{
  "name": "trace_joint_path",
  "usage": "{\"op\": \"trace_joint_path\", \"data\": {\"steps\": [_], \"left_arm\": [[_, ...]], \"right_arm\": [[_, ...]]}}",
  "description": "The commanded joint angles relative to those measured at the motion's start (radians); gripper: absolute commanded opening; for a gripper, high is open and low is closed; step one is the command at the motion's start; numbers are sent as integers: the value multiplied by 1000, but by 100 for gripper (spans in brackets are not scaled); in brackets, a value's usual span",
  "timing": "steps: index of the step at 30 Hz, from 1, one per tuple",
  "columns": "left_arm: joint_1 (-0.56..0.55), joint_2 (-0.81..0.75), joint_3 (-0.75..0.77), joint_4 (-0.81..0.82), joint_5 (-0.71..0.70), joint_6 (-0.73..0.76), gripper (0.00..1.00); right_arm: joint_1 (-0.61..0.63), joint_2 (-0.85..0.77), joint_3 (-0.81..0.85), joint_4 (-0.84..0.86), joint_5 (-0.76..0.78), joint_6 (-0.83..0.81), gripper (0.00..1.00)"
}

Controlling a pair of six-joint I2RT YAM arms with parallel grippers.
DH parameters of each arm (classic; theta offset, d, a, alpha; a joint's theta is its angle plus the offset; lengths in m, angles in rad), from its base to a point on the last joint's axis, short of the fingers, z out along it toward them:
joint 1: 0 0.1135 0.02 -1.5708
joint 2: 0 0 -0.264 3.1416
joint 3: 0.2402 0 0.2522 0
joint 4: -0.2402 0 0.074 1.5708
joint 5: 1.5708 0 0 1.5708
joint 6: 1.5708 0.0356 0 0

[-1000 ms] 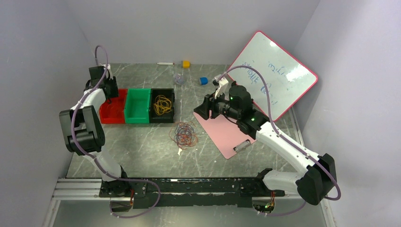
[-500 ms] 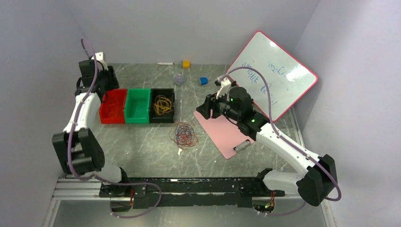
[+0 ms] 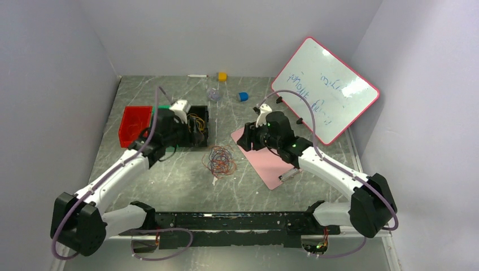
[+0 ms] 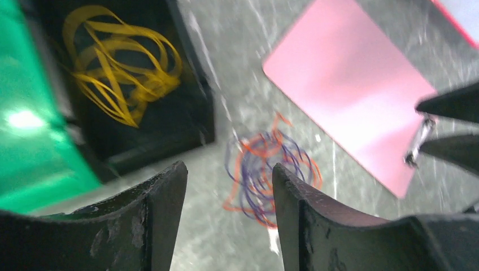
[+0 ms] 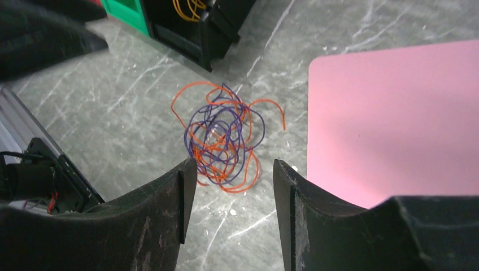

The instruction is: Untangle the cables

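Observation:
A tangle of orange-red and dark blue cables (image 3: pixel 219 160) lies on the marble table in front of the bins; it also shows in the left wrist view (image 4: pixel 271 175) and the right wrist view (image 5: pixel 223 138). A yellow cable (image 4: pixel 121 68) lies coiled in the black bin (image 3: pixel 201 113). My left gripper (image 3: pixel 189 129) is open and empty over the black bin, up and left of the tangle; its jaws (image 4: pixel 229 168) frame the tangle from above. My right gripper (image 3: pixel 244 139) is open and empty, right of the tangle by the clipboard's left edge (image 5: pixel 234 164).
A red bin (image 3: pixel 134 125) and a green bin (image 4: pixel 28 141) stand left of the black bin. A pink clipboard (image 3: pixel 271 161) lies right of the tangle. A whiteboard (image 3: pixel 325 87) leans at the back right. A yellow cube (image 3: pixel 222 76) and a blue object (image 3: pixel 243 96) sit at the back.
My left arm has swung from the back left corner behind the red bin to over the green and black bins. My right gripper has shifted slightly forward, nearer the tangle.

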Motion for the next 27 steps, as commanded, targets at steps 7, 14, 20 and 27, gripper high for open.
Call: {"op": "trace_joint_path", "data": {"steps": [7, 14, 20, 27], "left_arm": [[-266, -32, -191, 164, -117, -211, 62], [-292, -5, -194, 195, -102, -205, 64], [-292, 1, -163, 176, -87, -169, 65], [-291, 7, -182, 230, -41, -148, 70]], "right_arm": [[-4, 24, -64, 64, -22, 23, 56], [-3, 31, -60, 60, -13, 48, 56], [-3, -10, -85, 85, 20, 102, 56], [-3, -41, -102, 81, 101, 126, 56]]}}
